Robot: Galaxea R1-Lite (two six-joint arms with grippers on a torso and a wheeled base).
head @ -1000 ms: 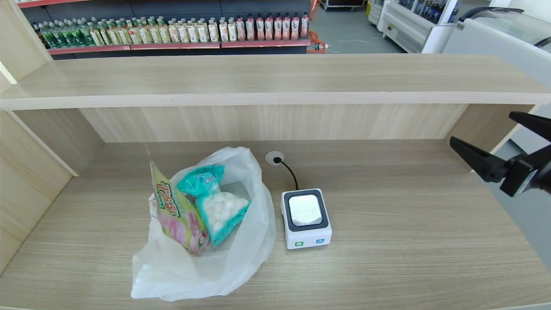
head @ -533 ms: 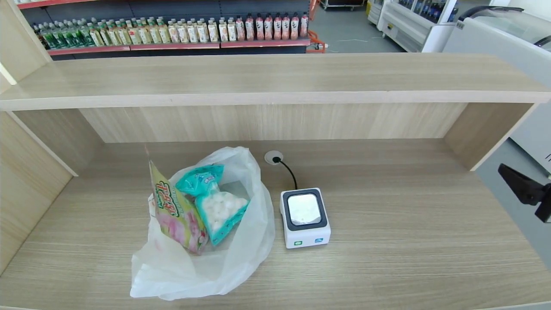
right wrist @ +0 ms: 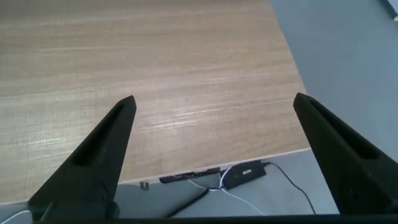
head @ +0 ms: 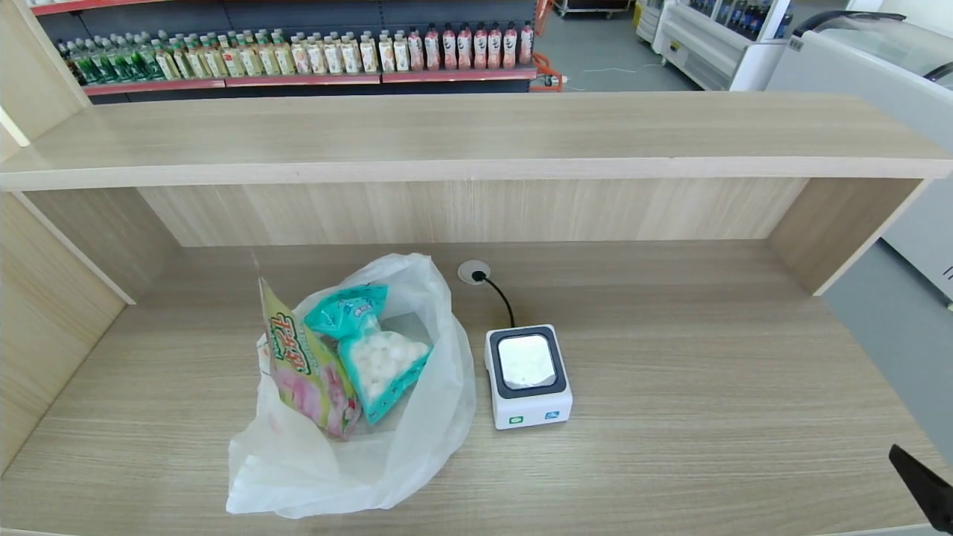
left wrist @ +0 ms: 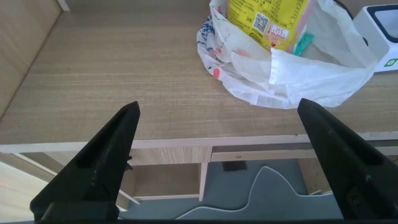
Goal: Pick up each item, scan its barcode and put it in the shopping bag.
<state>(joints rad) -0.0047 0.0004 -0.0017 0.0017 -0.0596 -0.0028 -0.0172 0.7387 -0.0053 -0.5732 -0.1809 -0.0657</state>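
A white plastic shopping bag (head: pixel 417 439) lies open on the wooden counter (head: pixel 707 387), left of centre. Inside it stand a yellow-and-pink snack packet (head: pixel 301 368) and a teal packet of white balls (head: pixel 372 353). A white barcode scanner (head: pixel 528 376) with a dark window sits just right of the bag. My left gripper (left wrist: pixel 217 107) is open and holds nothing, low by the counter's front edge, near the bag (left wrist: pixel 298 81). My right gripper (right wrist: pixel 214 101) is open and holds nothing above the counter's front right corner; one of its fingers (head: pixel 922 485) shows at the head view's lower right.
A raised wooden shelf (head: pixel 476 138) runs along the back of the counter, with side walls at both ends. The scanner's black cable (head: pixel 500 298) runs to a grommet behind it. Store shelves of bottles (head: pixel 298 52) stand beyond.
My right gripper has dropped from mid-height off the counter's right end down to the front right corner. The bag, packets and scanner have not moved.
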